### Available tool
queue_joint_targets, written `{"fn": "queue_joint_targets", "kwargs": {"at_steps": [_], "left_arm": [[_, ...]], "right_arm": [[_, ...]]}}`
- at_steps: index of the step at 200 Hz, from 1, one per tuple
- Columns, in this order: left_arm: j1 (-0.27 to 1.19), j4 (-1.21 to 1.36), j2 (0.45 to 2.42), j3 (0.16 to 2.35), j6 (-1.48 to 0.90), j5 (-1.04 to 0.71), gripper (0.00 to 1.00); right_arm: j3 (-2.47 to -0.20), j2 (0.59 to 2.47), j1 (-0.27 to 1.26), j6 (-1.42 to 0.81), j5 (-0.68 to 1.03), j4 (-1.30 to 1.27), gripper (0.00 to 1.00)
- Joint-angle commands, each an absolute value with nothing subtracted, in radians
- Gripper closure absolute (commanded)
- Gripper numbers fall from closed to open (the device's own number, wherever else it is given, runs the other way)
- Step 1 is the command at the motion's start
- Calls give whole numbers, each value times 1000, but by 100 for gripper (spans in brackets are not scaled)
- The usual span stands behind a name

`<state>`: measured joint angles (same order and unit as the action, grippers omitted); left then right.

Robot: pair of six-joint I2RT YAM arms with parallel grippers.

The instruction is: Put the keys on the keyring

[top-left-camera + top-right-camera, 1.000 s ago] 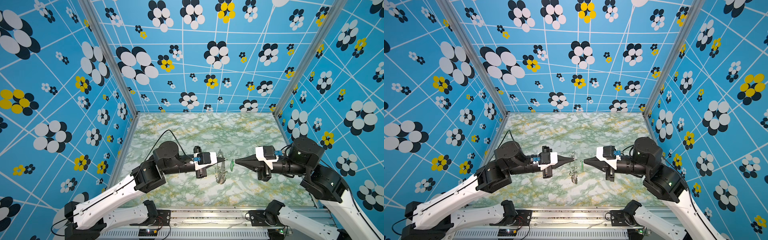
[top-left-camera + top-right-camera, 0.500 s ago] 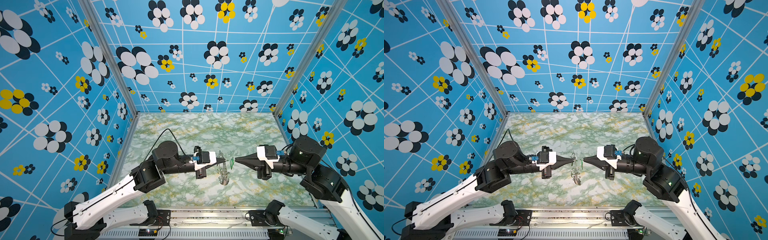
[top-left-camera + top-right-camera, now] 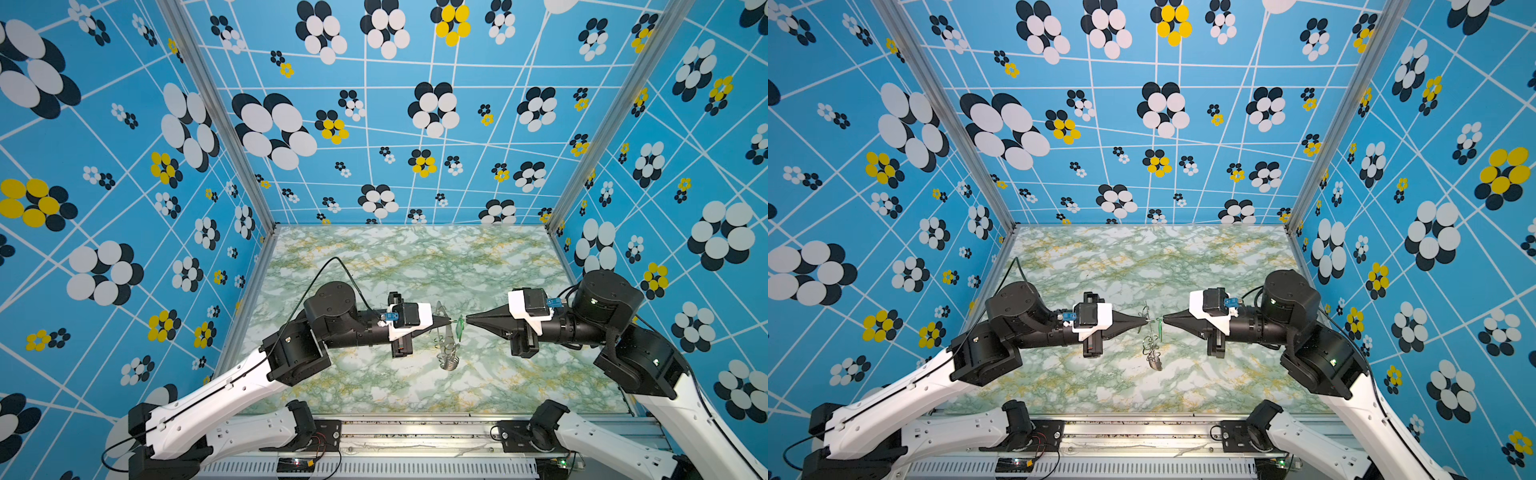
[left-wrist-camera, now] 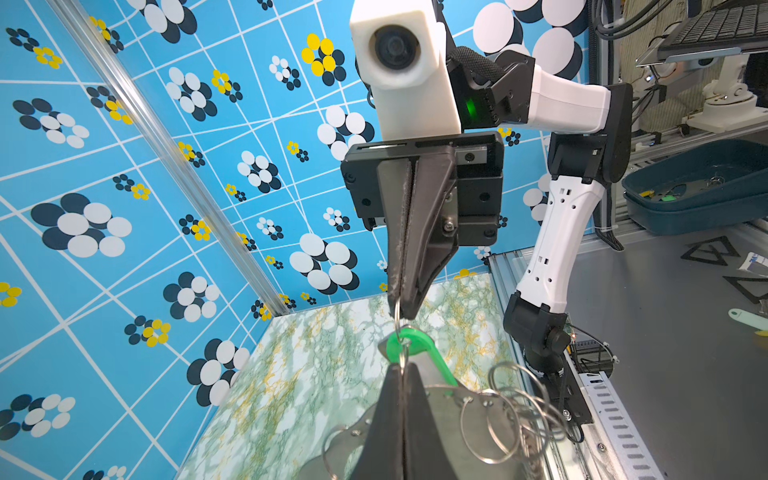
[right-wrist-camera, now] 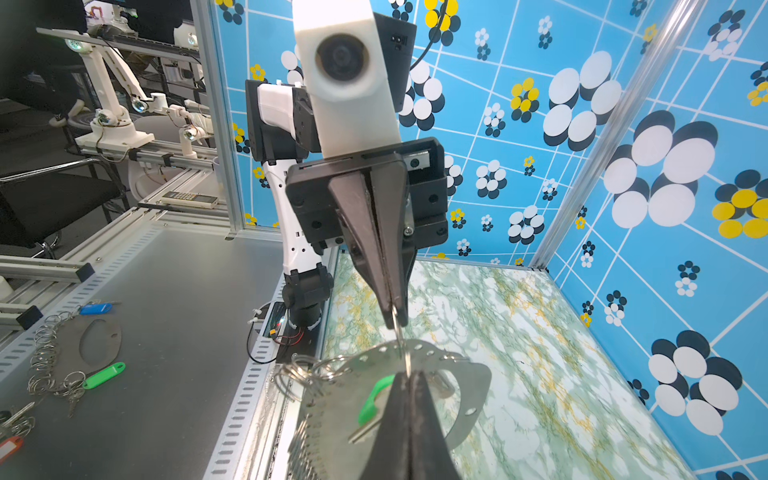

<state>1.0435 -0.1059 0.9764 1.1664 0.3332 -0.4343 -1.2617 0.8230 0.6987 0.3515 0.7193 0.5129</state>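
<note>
Your two arms meet tip to tip above the middle of a green-and-white marbled counter (image 3: 374,270), inside blue walls printed with black, white and yellow flowers. Your left hand (image 3: 446,322) has its two dark tapered fingers pressed together, and so does your right hand (image 3: 468,319). The wrist views show each hand pinching an opposite side of the same small silver wire loop (image 4: 397,318), which spans the short gap between the tips. The small flat bright-green plastic key (image 4: 415,334) sits in that gap, and the wire loop seems to run through the hole in its head. In both top views the key shows as a green sliver just below the tip of your right hand. The large flat grey metal keyring (image 5: 465,386) is a ring-shaped band with small holes punched along its rim and many more silver loops bunched on one side. It hangs beneath both hands and appears nearly edge-on in both top views. Whether its lowest loops touch the counter cannot be told
</note>
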Motion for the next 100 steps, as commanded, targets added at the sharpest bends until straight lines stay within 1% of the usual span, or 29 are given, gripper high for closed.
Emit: {"fn": "queue_joint_targets", "kwargs": {"at_steps": [1, 100], "left_arm": [[1052, -64, 968, 1199, 330, -435, 100], [1052, -63, 965, 1201, 334, -427, 100]], "right_arm": [[-1284, 821, 695, 339, 745, 499, 100], [-1288, 830, 695, 337, 768, 513, 100]]}}
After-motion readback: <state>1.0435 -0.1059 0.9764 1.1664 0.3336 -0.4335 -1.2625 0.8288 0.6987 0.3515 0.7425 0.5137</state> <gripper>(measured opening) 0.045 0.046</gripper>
